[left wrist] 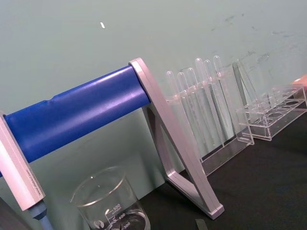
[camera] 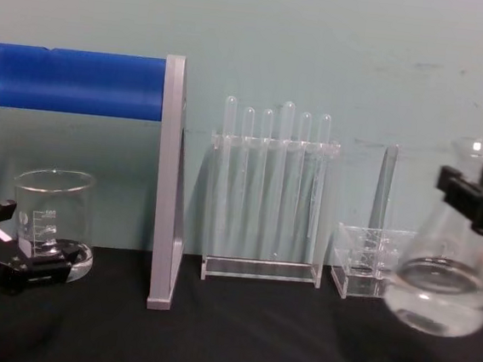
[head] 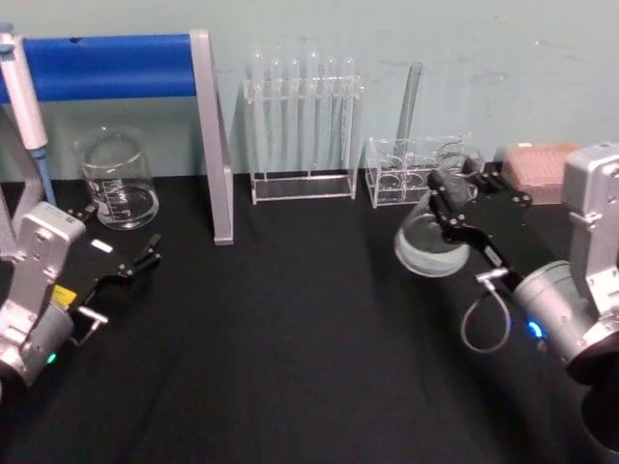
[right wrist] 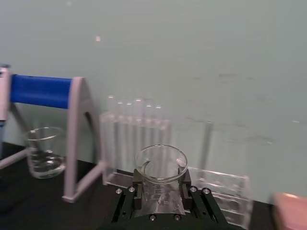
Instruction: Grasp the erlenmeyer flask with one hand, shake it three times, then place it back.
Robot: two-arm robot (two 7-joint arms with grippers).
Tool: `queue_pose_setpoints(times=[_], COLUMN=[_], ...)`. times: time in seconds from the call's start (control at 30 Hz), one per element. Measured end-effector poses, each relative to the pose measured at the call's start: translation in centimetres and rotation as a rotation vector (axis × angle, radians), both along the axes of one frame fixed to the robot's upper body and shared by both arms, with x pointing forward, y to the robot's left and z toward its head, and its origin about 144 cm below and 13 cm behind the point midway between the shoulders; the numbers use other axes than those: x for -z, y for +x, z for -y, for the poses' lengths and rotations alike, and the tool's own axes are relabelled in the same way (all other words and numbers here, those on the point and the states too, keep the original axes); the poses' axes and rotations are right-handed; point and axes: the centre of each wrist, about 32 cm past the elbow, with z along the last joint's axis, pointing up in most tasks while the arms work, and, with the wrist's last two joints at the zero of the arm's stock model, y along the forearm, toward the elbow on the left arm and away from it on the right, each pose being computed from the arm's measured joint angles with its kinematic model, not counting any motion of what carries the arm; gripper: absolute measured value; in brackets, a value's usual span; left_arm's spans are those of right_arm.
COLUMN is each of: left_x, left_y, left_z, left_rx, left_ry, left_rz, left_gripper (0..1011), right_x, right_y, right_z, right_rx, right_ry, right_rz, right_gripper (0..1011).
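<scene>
The right gripper [head: 447,198] clamps the neck of the flask [head: 428,244], in the air just before the small rack [head: 382,184], so I think short, gentle, upright shakes are best, while the left gripper [head: 131,263] rests open far left of this rack.

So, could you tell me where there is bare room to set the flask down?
The widest bare patch of table lies in front of the tube rack, between the left gripper and the right gripper holding the flask. The back edge is crowded: beaker, blue stand, tube rack, small rack.
</scene>
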Motion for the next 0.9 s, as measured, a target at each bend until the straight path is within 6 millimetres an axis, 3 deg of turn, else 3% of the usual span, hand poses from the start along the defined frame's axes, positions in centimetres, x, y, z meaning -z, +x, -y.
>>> queue_pose_setpoints(times=[0.27,0.57,0.9], left_x=[0.0,0.0,0.0], left_y=[0.0,0.0,0.0], left_z=[0.0,0.0,0.0], left_rx=[0.000,0.000,0.000], left_ry=[0.000,0.000,0.000], left_rz=[0.000,0.000,0.000], left_gripper=[1001,1001,1001], right_x=[0.2,0.2,0.2], right_y=[1.3,2.8,3.1], right_z=[-2.7,-7.2,-7.9], right_rx=[-0.148,-0.358,-0.377], right_ry=[-0.001,-0.011,-0.004], right_rz=[-0.004,-0.009,-0.009], right_gripper=[449,448,449])
